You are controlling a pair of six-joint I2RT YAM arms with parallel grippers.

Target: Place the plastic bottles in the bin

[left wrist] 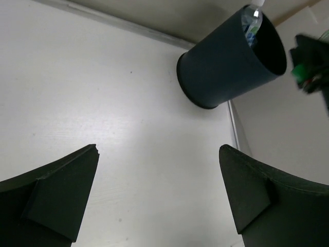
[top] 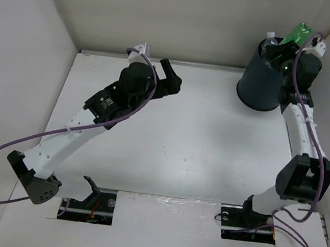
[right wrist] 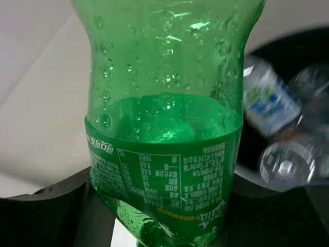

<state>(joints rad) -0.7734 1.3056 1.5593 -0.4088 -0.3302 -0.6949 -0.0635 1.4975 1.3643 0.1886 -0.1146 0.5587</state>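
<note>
My right gripper (top: pixel 299 51) is shut on a green plastic bottle (top: pixel 297 34) and holds it over the far right side of the bin's mouth. The wrist view shows the green bottle (right wrist: pixel 164 128) wedged between both fingers (right wrist: pixel 61 206), label upside down. The bin (top: pixel 260 75) is a tall dark grey-blue bucket at the table's back right. Clear bottles (right wrist: pixel 270 100) with blue-and-white labels lie inside it, and one clear bottle (top: pixel 272 39) pokes above the rim. My left gripper (top: pixel 170 79) hangs open and empty above the table's back middle, facing the bin (left wrist: pixel 226 67).
White walls enclose the table on the left, back and right, and the bin stands close to the back right corner. A raised strip (left wrist: pixel 234 128) runs along the table's right edge beside the bin.
</note>
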